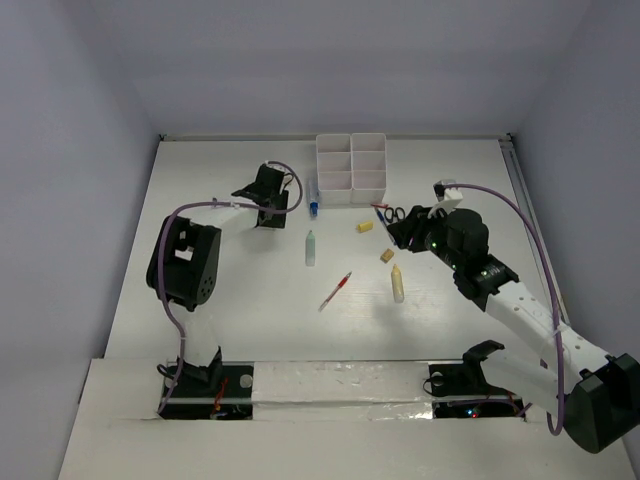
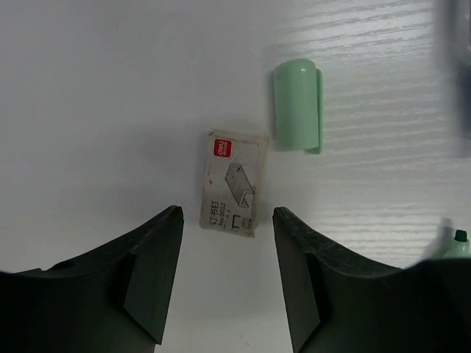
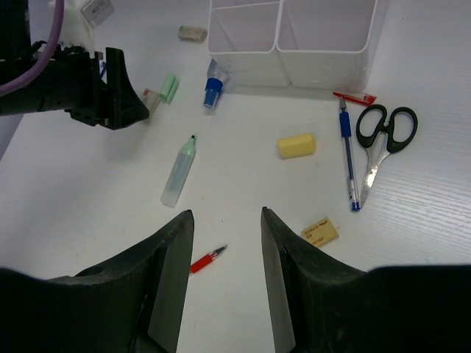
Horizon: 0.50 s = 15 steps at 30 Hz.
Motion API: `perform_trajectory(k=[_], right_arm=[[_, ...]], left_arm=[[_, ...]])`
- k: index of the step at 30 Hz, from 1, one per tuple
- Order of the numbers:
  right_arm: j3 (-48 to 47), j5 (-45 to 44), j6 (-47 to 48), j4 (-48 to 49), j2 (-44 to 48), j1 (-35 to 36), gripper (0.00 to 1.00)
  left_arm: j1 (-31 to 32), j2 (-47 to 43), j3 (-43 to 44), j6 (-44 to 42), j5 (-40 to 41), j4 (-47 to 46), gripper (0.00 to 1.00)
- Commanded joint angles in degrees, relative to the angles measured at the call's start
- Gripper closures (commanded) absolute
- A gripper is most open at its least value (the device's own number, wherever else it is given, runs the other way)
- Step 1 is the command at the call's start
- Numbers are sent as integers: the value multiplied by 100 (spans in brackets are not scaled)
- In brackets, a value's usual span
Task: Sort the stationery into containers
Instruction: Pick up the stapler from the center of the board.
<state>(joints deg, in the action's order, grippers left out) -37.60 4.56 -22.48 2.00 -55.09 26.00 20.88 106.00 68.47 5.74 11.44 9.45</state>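
Left gripper (image 2: 227, 239) pointed down at the table (image 1: 230, 320), to the left of the organizer tray (image 1: 351, 168), with its jaws spread. A small staple box (image 2: 232, 193) lay flat with its near end between the two fingertips. Bare table showed on either side of it, so the box was not pinched. A loose green cap (image 2: 297, 107) lay just past the box, to its right in the left wrist view and close to its far corner. Right gripper (image 3: 228, 220) hovered over the table on the right side of the scattered items, jaws apart, nothing between them. All stationery seen lay on the table outside the tray. Scissors (image 3: 383, 136) and blue pen (image 3: 347, 158) lay side by side near the tray's right end. Yellow marker cap lay just left of the pen, and beige eraser (image 3: 321, 232) lay nearer the right gripper. Pale-green marker (image 1: 310, 248) lay uncapped in mid-table. Red pen (image 1: 336, 291) lay on a diagonal nearer the arm bases, with the cream tube (image 1: 397, 283) to its right. A blue-capped item (image 3: 213, 88) lay against the tray's wall at its left end.
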Motion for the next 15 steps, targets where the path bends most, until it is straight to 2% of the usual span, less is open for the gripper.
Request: perform_trajectory(k=[1, 6, 13, 15], right_arm=[[-10, 80, 24, 301, 51, 54, 53], [-19, 116, 33, 301, -19, 54, 53], [-19, 72, 24, 283, -10, 54, 53], [-19, 63, 16, 292, -2, 54, 53]], left_arm=[[-14, 140, 412, -178, 130, -23, 51], [-66, 536, 676, -222, 139, 13, 58], [-181, 633, 764, -152, 77, 144, 95], [-181, 423, 765, -99, 104, 329, 100]])
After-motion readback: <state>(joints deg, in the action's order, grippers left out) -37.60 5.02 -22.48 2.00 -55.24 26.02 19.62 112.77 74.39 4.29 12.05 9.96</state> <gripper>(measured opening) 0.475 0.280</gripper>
